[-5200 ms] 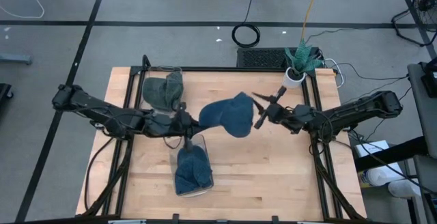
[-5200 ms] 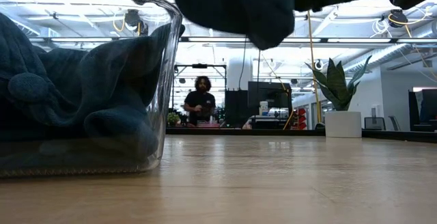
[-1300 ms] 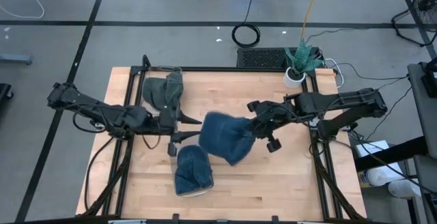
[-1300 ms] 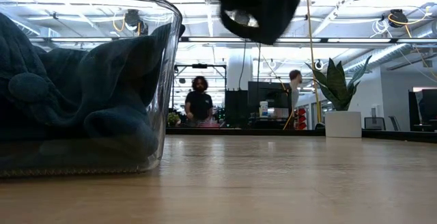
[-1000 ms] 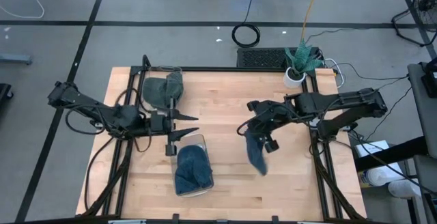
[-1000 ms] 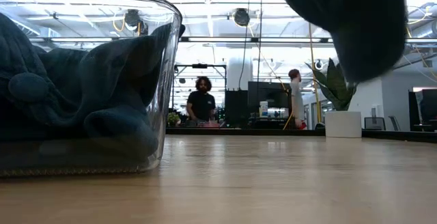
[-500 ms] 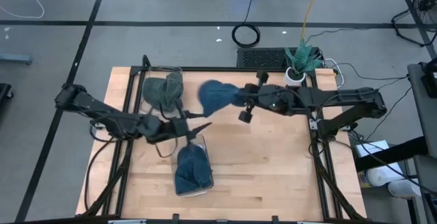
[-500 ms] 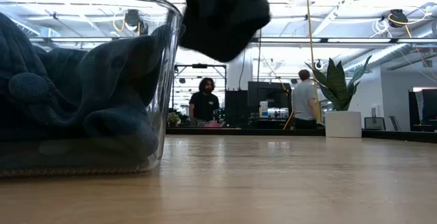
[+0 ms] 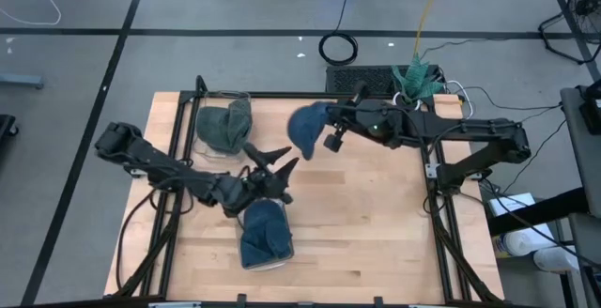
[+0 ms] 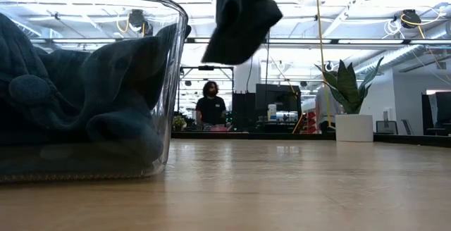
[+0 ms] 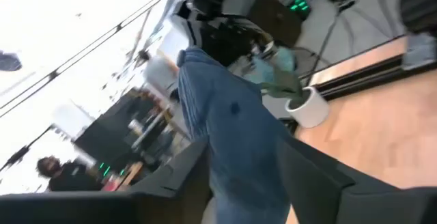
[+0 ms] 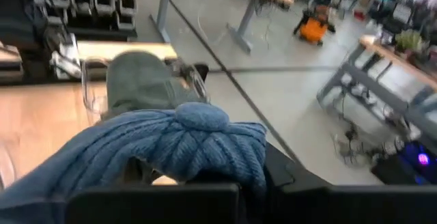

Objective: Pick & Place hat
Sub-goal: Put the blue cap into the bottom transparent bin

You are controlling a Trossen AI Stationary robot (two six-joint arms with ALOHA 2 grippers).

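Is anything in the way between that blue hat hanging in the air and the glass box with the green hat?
Nothing visible. The right gripper holds the blue hat above bare table, beside the glass box. The left gripper sits nearer the other box.

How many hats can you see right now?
3. A blue hat hangs from the right claw above the table; a blue one fills the near clear bin; a grey-green one sits in the far-left bin. More may be hidden underneath.
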